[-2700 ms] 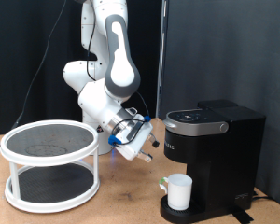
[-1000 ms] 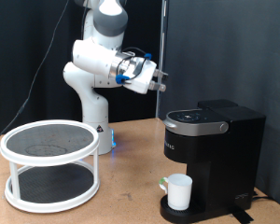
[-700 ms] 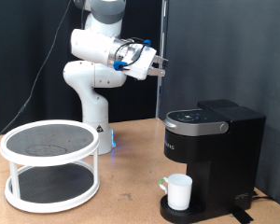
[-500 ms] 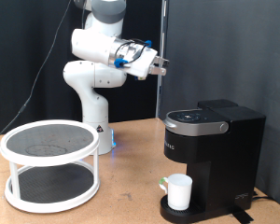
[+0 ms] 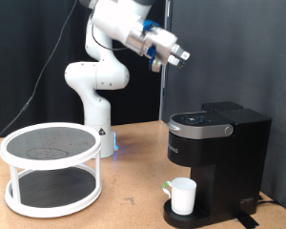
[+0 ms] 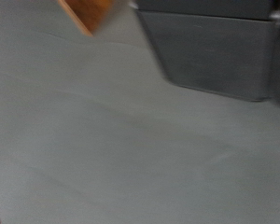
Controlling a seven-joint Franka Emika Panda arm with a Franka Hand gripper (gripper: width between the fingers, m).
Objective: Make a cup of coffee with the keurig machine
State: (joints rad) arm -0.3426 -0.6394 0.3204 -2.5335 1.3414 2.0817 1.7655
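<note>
High at 1 o'clock in the exterior view, the pincer (image 5: 181,55) is carried well above the coffee machine (image 5: 217,162), apart from it and touching nothing. Its fingers are spread open, and nothing is seen between them. The wrist view is smeared and shows only a grey floor or wall, a dark panel and an orange corner; no fingers can be made out there.

The coffee machine is seated on the table (image 5: 124,205) at about 4 o'clock in the exterior view, with its lid down. The cup (image 5: 183,196) is already placed upright on the drip base under the spout, at 5 o'clock. A white two-tier rack (image 5: 50,169) is set at 8 o'clock, well apart from both.

Risks, judged from this pose:
- A descent onto the machine's top from this height could land off the lid or button, since the wrist camera gives no usable target; a skewed press could be wasted or the machine shoved.
- If the machine is shoved, the cup could be knocked off the base or left off-centre under the spout, so coffee would be spilled.
- No pod can be seen; if none is loaded, only water would be brewed.
</note>
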